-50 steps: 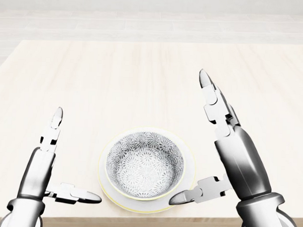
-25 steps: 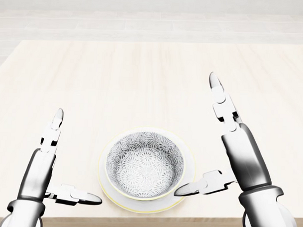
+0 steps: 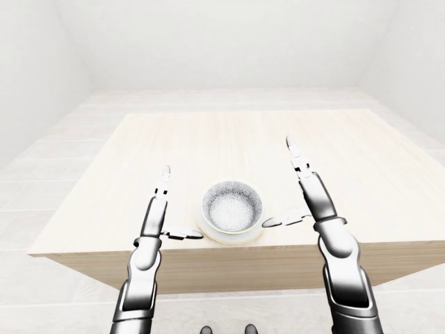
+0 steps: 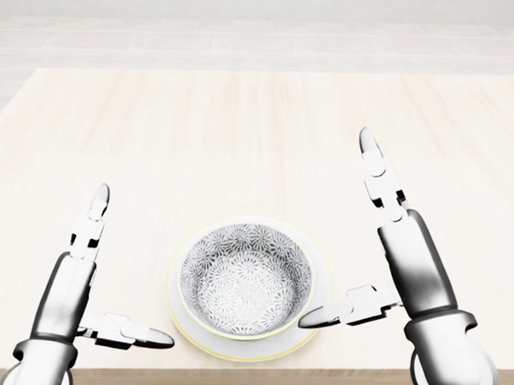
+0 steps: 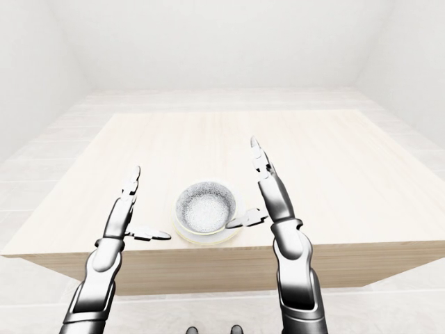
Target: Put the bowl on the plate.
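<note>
- Clearly, the bowl [image 4: 245,281] sits inside the plate [image 4: 235,349], upright and nearly centred. Both stand near the bottom edge of the head view, close to the table's near border.
- We judge that the placing itself is done, because no finger closes round the bowl and it rests by its own weight.
- Our left hand [image 4: 68,296] stands to the left of the plate, apart from it. Its fingers are spread wide, one pointing up the view and the thumb pointing toward the plate.
- Our right hand [image 4: 410,270] stands to the right, also spread wide and holding nothing. Its thumb tip lies just beside the plate's rim, and we cannot tell if it touches.
- The step in hand seems to be the release. The next move calls for drawing both hands outward and away, with care that the right thumb does not catch the rim and push the plate.
- The bowl is round and deep, and looks like glazed ceramic. It has a dense pale flower pattern on a dark ground and a thin yellowish lip.
- The plate is round, shallow and white, with a fine yellow edge.
- Our hands are glossy grey metal, made of short jointed segments with pointed tips.
- The table [image 4: 242,133] is pale wood with a soft straight grain and a matte surface.
</note>
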